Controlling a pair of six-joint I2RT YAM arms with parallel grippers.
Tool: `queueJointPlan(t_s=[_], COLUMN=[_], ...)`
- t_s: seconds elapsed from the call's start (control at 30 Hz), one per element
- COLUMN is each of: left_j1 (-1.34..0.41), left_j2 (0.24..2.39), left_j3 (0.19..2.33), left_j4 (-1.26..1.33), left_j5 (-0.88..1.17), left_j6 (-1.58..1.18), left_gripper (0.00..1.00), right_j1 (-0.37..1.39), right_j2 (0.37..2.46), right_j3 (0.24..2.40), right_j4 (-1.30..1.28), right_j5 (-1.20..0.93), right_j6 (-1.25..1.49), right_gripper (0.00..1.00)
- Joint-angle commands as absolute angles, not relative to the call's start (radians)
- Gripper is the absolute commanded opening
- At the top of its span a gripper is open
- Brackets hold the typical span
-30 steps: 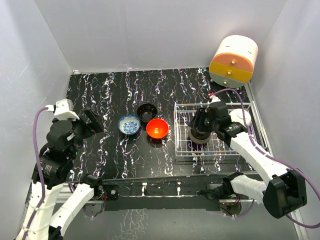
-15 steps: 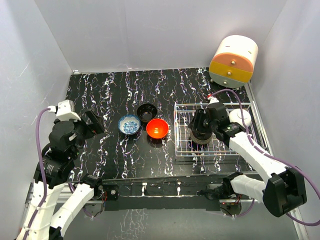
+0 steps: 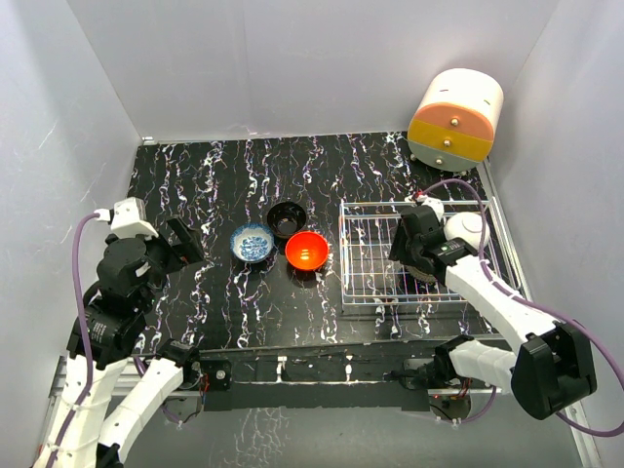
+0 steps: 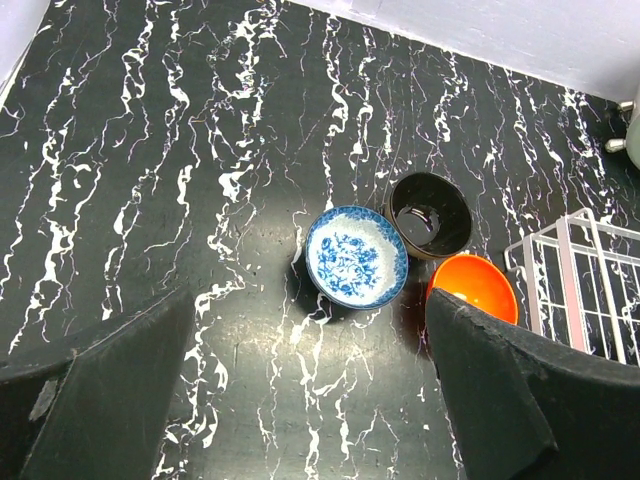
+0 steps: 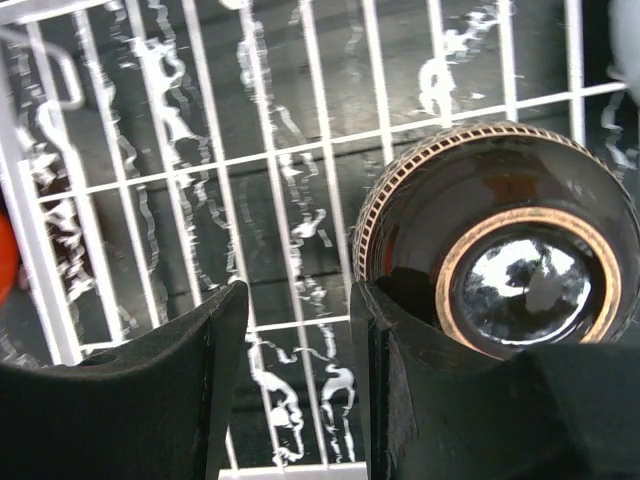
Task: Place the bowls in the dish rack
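Right gripper (image 5: 296, 300): it's hanging low over the dish rack (image 3: 370, 255), toward the right half; jaws are standing apart with only rack wire showing in the gap; it's gripping nothing.

Tan-gold bowl (image 5: 500, 262): it's sitting inside the rack, just beside the right gripper; it's showing glossy dark brown with a beaded pale rim and a gold ring round the middle; the finger (image 5: 420, 400) on the right of the wrist view is overlapping its near edge; whether they're touching, I cannot tell.

White bowl (image 3: 468, 229): it's resting in the rack's far right corner, just beyond the right arm's wrist.

Left gripper (image 4: 310, 400): it's hovering above the table (image 3: 214, 175) on the left side; jaws are spread wide and carrying nothing; the wrist camera is looking down on three bowls ahead of it.

Blue-and-white bowl (image 4: 356, 256): it's sitting upright on the table, out of the rack, the leftmost of the cluster.

Black bowl (image 4: 430, 214): it's sitting upright on the table at the far side of the cluster, touching or all but touching the blue-and-white one.

Red-orange bowl (image 4: 472, 288): it's sitting upright on the table, nearest the rack's left wall but outside it; the left gripper's right finger is hiding part of it in the wrist view.

Drawer cabinet (image 3: 455, 117): it's standing at the far right corner of the table, beyond the rack and apart from it.
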State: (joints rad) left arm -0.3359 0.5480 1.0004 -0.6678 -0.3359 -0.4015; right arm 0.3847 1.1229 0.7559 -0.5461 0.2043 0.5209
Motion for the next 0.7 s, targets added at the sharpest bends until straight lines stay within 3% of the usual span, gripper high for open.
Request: queueJointPlan(t_s=[0.0, 0.43, 0.67], left_j1=[-0.340, -0.340, -0.339], left_j2=[0.534, 0.526, 0.527], left_j3=[1.020, 1.011, 1.018], left_j4=[-0.688, -0.682, -0.687], left_j5=[-0.360, -0.351, -0.343], left_j6=[-0.379, -0.379, -0.393], left_gripper=[0.97, 0.97, 0.97], right_j1=[0.360, 0.302, 0.302], right_j2=[1.103, 0.972, 1.104], right_j3=[0.784, 0.804, 0.856], right_j4=[-0.614, -0.561, -0.502], right_j5=[0.416, 0.257, 0.330], right_j6=[0.573, 0.572, 0.544], right_gripper=[0.48, 0.48, 0.48])
